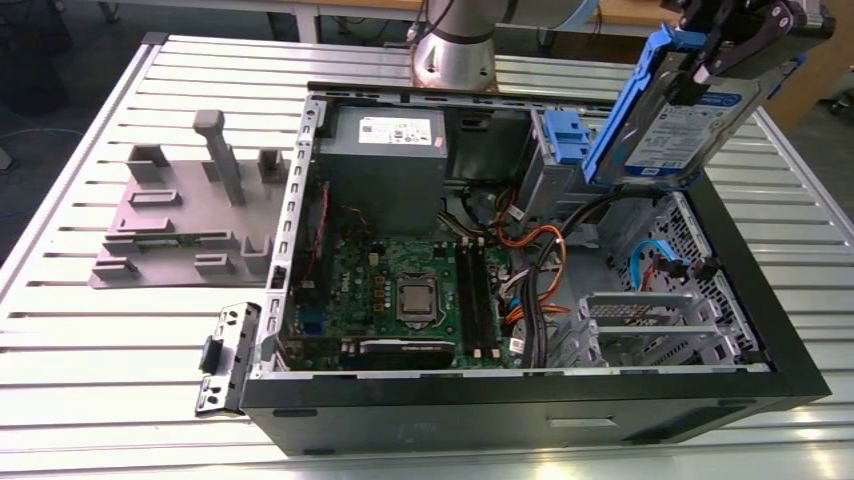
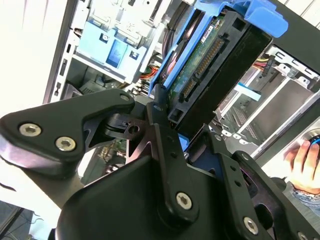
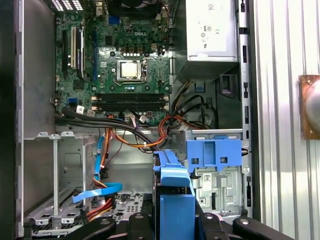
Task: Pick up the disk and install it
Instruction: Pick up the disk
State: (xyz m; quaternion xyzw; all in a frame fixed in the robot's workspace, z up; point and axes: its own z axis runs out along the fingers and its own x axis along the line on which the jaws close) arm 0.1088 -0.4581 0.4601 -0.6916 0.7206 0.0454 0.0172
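The disk point(image 1: 678, 120) is a silver drive with a white-and-blue label and a blue bracket round its edges. It hangs tilted above the far right corner of the open computer case point(image 1: 534, 405). My gripper point(image 1: 731, 45) is shut on its upper end. In the second wrist view the black fingers point(image 2: 167, 145) clamp the disk point(image 2: 215, 65) on both flat sides, its connector edge showing. In the first wrist view the disk point(image 3: 172, 200) is seen edge-on between the gripper point(image 3: 172, 222) and the case floor, beside a blue drive bay latch point(image 3: 215, 152).
Inside the case lie the motherboard point(image 1: 400, 290), a grey power supply box point(image 1: 384, 150), orange and blue cables point(image 1: 534, 290) and a metal drive cage point(image 1: 641, 320). A grey plastic stand point(image 1: 187, 215) sits at the exterior view's left. A person's hand point(image 2: 305, 155) is near the case.
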